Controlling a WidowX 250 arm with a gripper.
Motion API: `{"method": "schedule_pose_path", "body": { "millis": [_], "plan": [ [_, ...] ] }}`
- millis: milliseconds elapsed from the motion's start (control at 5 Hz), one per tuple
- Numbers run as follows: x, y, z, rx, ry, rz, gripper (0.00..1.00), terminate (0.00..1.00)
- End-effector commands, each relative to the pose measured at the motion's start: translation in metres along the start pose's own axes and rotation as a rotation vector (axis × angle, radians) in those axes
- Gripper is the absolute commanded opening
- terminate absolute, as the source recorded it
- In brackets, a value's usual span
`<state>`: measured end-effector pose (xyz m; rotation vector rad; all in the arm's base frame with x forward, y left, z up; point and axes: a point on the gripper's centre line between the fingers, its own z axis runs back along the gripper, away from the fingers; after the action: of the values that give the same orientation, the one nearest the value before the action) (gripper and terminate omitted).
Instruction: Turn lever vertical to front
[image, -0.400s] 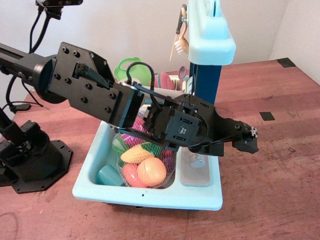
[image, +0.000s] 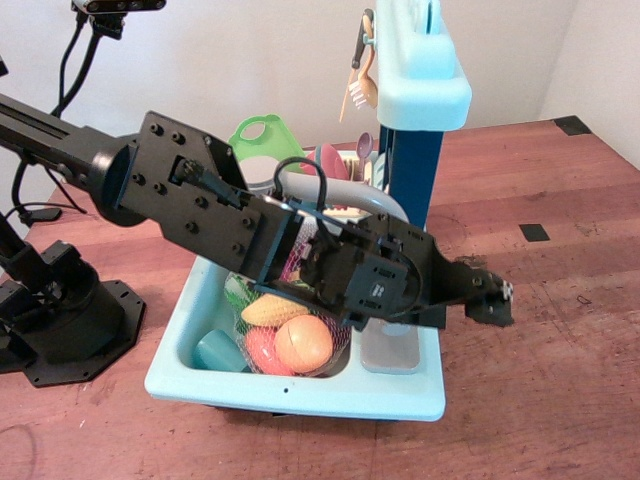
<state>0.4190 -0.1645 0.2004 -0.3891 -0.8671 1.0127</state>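
- Since the earlier frame, the arm (image: 250, 235) has shifted down and to the right, so its black body now crosses more of the frame's middle but covers less of the grey arched spout (image: 345, 197), of which only the top curve shows.
- With that shift, the gripper (image: 487, 296) sits a little lower at right of centre, beyond the right rim of the pale blue toy sink (image: 300, 390), over the brown table (image: 560, 330).
- Its fingers are small and dark against the wood, and I cannot tell whether they are spread or closed; nothing is visibly held between them.
- Hidden from view now is the lever: the faucet's base and collar lie behind the wrist housing, near the grey flat plate (image: 388, 350) at the sink's right side, so its present angle cannot be read.
- Left of that plate, the sink basin holds a net bag of toy fruit (image: 290, 335), which is no part of this job.
- By my judgement the step in hand is the push or the approach to it, with the arm low beside the faucet's base; contact with the lever cannot be confirmed.
- Next, the move calls for a short sweep toward the bottom of the frame, pressing the rod near its tip.
- Care is needed that the wrist does not catch the spout or the blue tower (image: 415, 160) behind it.
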Motion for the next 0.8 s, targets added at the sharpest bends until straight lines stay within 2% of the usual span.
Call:
{"method": "schedule_pose_path", "body": {
  "millis": [0, 600],
  "plan": [
    [0.018, -0.001, 0.004, -0.025, -0.019, 0.021, 1.00, 0.00],
    [0.033, 0.043, 0.025, -0.011, -0.070, 0.065, 1.00, 0.00]
  ]
}}
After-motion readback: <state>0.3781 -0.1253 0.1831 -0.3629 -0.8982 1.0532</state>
